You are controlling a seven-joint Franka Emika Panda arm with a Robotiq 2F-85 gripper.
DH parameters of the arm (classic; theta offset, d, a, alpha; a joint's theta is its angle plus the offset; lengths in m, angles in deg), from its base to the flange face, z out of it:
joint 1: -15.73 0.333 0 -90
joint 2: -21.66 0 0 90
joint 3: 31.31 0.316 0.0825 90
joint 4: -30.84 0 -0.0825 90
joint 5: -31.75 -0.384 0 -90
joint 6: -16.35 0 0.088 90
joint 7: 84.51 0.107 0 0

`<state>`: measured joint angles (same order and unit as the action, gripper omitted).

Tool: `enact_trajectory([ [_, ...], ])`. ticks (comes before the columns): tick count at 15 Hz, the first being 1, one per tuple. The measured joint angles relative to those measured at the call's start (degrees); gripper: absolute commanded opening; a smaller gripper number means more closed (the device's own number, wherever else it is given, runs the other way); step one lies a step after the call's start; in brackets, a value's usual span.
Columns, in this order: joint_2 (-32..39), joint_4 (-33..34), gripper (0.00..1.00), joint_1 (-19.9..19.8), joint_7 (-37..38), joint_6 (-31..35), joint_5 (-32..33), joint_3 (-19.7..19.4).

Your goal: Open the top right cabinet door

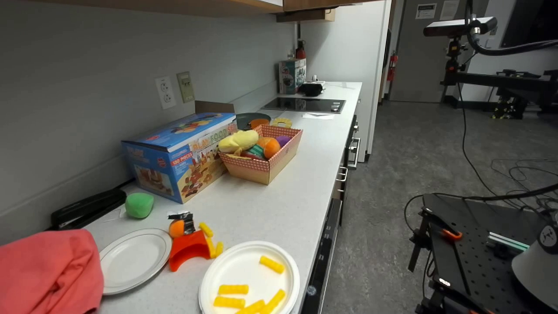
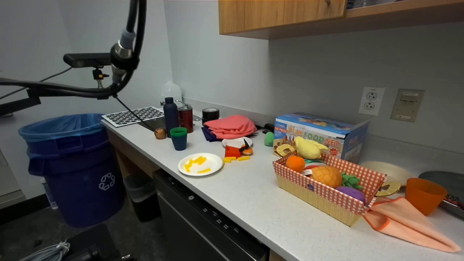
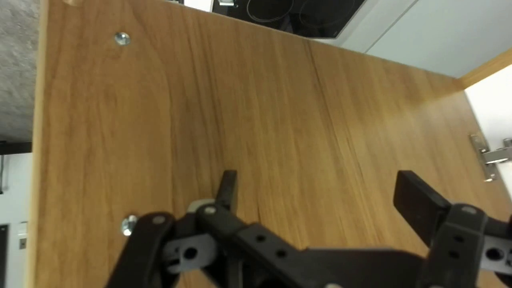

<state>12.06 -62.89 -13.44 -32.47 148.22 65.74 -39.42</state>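
Wrist view: I have the gripper [image 3: 316, 178], jaws apart, before the inner face of the cabinet door [image 3: 260, 108], which stands open on its hinge [image 3: 495, 155].

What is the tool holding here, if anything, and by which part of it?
Nothing is held: in the wrist view the tool is open, its fingers wide apart, with the cabinet door showing through the gap.

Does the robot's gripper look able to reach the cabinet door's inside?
Probably yes: in the wrist view, the open gripper faces the inside of the cabinet door, with nothing visible between.
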Motion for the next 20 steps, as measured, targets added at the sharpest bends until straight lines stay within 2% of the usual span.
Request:
enact_trajectory([
  [7,12.0,12.9,1.0,0.0,7.2,-2.9,2.5,-8.0],
  [13,16.3,17.8,1.0,-0.2,12.1,-5.6,3.0,-8.5],
  [17,16.5,18.6,1.0,0.0,18.1,-5.6,6.5,-8.5],
  [20,15.4,18.7,1.0,-0.1,18.5,-5.3,6.8,-8.6],
])
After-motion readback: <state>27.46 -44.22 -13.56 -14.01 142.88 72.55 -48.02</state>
